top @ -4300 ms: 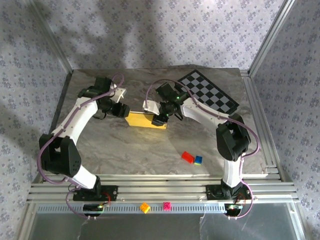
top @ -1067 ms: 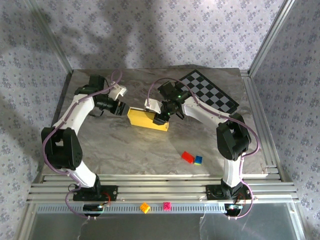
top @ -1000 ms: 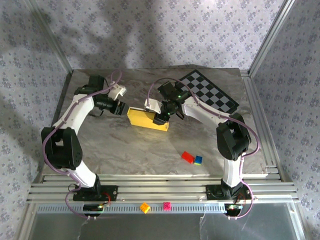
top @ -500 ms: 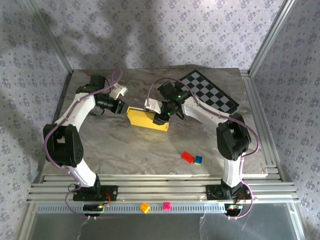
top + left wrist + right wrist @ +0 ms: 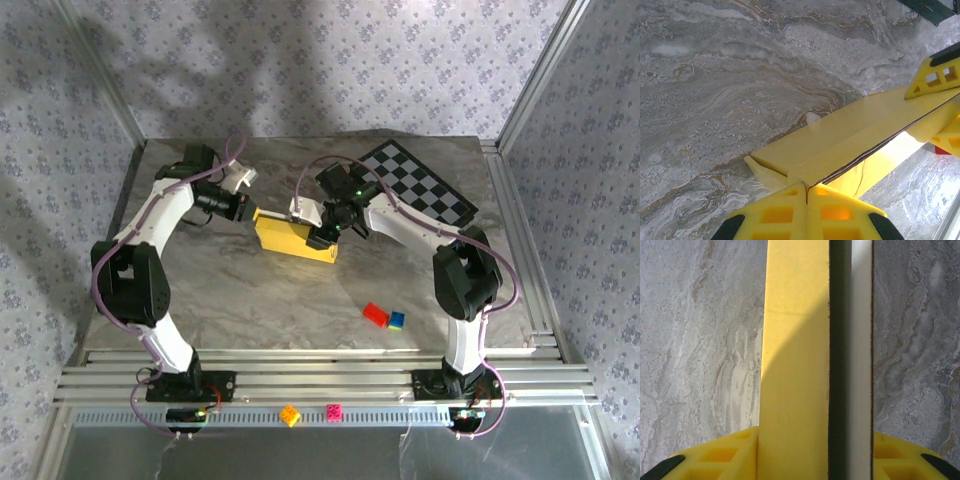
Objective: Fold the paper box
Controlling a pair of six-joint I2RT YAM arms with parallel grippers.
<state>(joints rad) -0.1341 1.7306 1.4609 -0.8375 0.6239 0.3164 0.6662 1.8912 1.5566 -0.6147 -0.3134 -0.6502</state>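
Observation:
The paper box (image 5: 290, 238) is a long, shallow yellow shape lying mid-table between my two arms. My left gripper (image 5: 250, 208) is at its left end. In the left wrist view its yellow fingers (image 5: 775, 212) press together, and a thin edge of the paper box (image 5: 840, 140) runs into the seam between them. My right gripper (image 5: 322, 236) is part open around the box's right end. In the right wrist view the box's yellow band (image 5: 795, 340) and a white inner face (image 5: 860, 340) pass between that gripper's fingers (image 5: 715, 460).
A black-and-grey checkerboard mat (image 5: 420, 185) lies at the back right. A red brick (image 5: 376, 314) and a blue brick (image 5: 397, 320) sit near the front right. An orange brick (image 5: 290, 414) and a pink brick (image 5: 334, 411) rest on the front rail. Metal frame posts border the table.
My left gripper has shut on the left end of the box, and the left arm has shifted slightly toward it. The right arm and the box have stayed put.

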